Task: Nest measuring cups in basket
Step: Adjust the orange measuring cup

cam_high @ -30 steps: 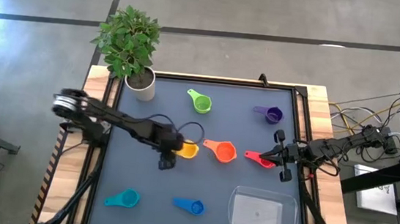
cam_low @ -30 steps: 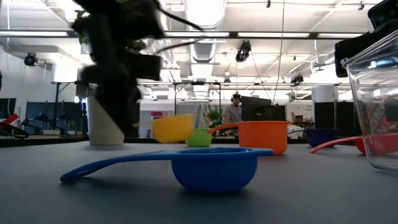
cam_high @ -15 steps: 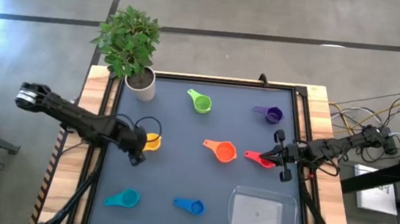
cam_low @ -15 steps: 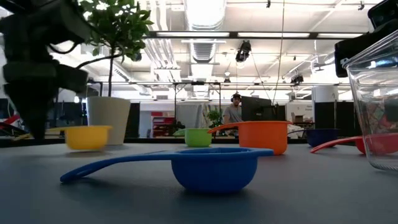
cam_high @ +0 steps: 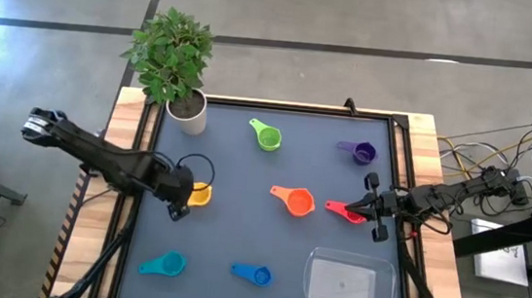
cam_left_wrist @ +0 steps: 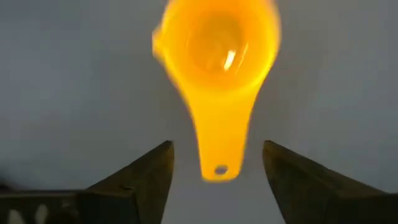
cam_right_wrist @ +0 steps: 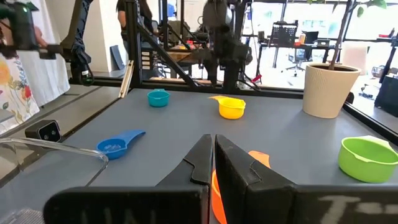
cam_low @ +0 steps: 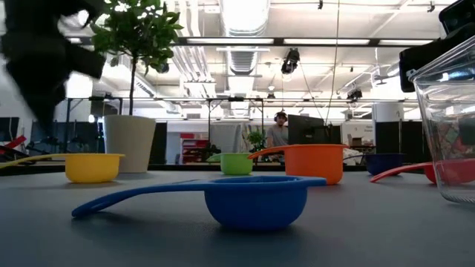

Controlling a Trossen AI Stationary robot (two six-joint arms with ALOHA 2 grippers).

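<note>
The yellow measuring cup (cam_high: pixel 201 194) stands upright on the grey table near its left side, its handle (cam_left_wrist: pixel 219 149) pointing toward my left gripper (cam_high: pixel 178 209). That gripper is open and points down, one finger on each side of the handle's free end (cam_left_wrist: pixel 216 169), with a gap on both sides. My right gripper (cam_high: pixel 366 210) waits shut and level at the table's right edge, beside the red cup (cam_high: pixel 343 211). The green (cam_high: pixel 266 135), purple (cam_high: pixel 360 153), orange (cam_high: pixel 294 202), teal (cam_high: pixel 165 264) and blue (cam_high: pixel 254 275) cups lie scattered on the table. The clear basket (cam_high: pixel 349 281) sits at the near right.
A white pot (cam_high: pixel 187 110) with a leafy plant stands at the table's far left corner. A raised frame (cam_high: pixel 397 162) runs around the grey mat. In the low view the blue cup (cam_low: pixel 256 200) is nearest and the basket's wall (cam_low: pixel 445 126) stands at the right.
My left gripper has carried the yellow cup from the table's middle toward the left edge. The cup, lifted clear a second ago, now rests on the table. The gripper has let go of it and risen a little above it.
</note>
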